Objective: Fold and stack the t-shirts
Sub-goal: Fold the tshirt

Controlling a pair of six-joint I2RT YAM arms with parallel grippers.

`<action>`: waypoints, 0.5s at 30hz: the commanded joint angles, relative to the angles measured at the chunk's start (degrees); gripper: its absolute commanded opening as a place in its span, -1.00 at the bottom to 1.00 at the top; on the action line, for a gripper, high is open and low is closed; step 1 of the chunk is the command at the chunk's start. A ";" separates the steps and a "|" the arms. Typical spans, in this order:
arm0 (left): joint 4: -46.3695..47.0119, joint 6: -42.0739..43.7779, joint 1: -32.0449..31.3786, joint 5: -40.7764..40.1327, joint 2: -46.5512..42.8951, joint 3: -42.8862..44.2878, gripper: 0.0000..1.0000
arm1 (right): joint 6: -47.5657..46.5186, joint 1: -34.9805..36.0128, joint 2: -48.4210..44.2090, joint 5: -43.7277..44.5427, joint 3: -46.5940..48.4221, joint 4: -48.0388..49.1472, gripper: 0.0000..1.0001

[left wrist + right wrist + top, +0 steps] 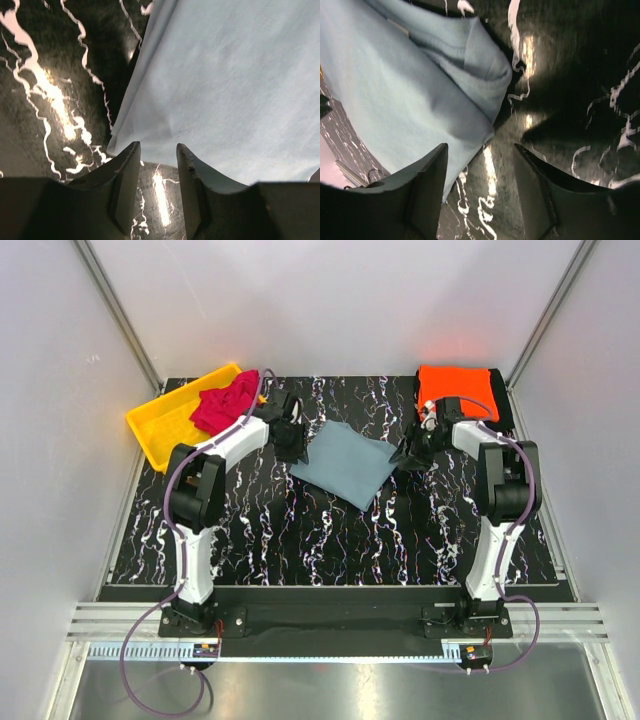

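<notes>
A yellow plastic bin sits askew at the far left corner of a black tabletop veined with white (glossy enough to catch glare), enclosed by plain white walls.

Reads bright and even from above in the top view. Dim at both wrists, with white glare on the glossy black white-veined tabletop and deep shadow beside the dusty grey-blue cloth t-shirt.
</notes>
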 commanded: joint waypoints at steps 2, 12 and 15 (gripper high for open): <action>-2.04 1.26 -0.06 -3.44 -3.39 0.19 -0.17 | 0.08 -0.15 2.99 -2.04 4.49 1.85 0.08; -2.65 2.22 1.34 -3.28 1.28 0.72 -0.17 | -0.62 -0.15 2.39 0.42 4.24 3.78 -0.26; -3.53 3.10 1.25 -2.23 -1.27 1.33 -0.17 | -3.43 -0.15 -0.59 -0.01 2.40 3.96 0.38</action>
